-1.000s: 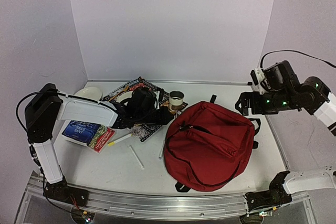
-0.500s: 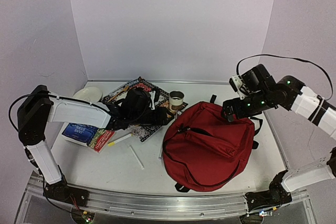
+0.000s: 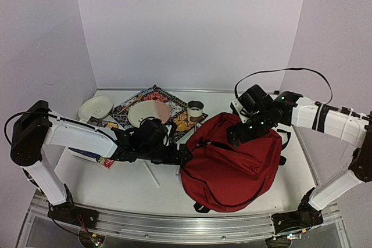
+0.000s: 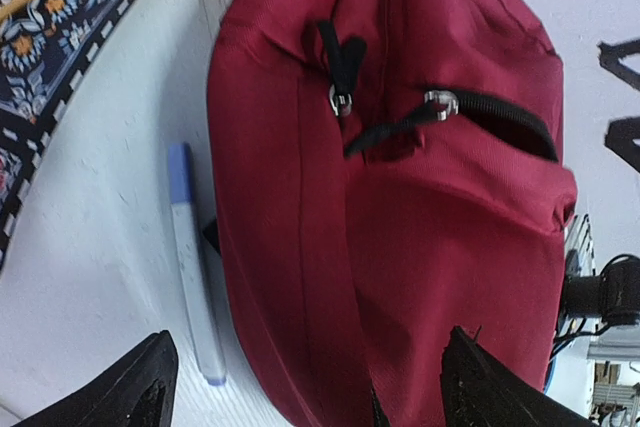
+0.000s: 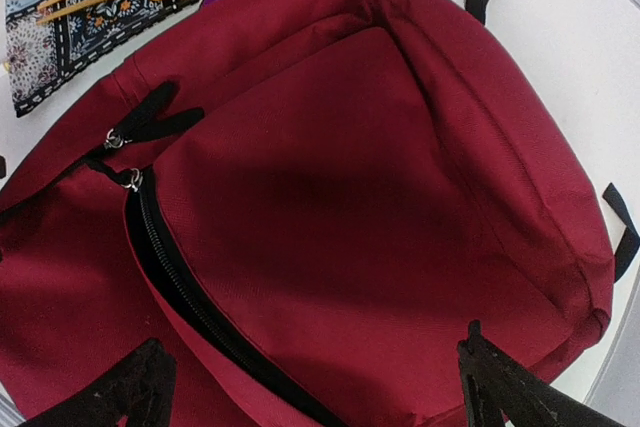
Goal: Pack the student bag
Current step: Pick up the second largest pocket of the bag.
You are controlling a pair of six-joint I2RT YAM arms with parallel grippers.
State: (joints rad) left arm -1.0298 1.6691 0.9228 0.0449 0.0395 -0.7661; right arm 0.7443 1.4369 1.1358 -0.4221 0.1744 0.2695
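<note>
Hovering spread wide by the large soft dark-red fabric backpack (image 3: pixel 232 161), the left end effector (image 4: pixel 310 387) and right end effector (image 5: pixel 320 387) should pinch a silver zipper pull (image 5: pixel 128 179) squarely.

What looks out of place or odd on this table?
Nothing looks spilled or broken. A white marker with a pale blue cap lies close beside the dark-red fabric backpack, and another white pen lies loose on the white table.
</note>
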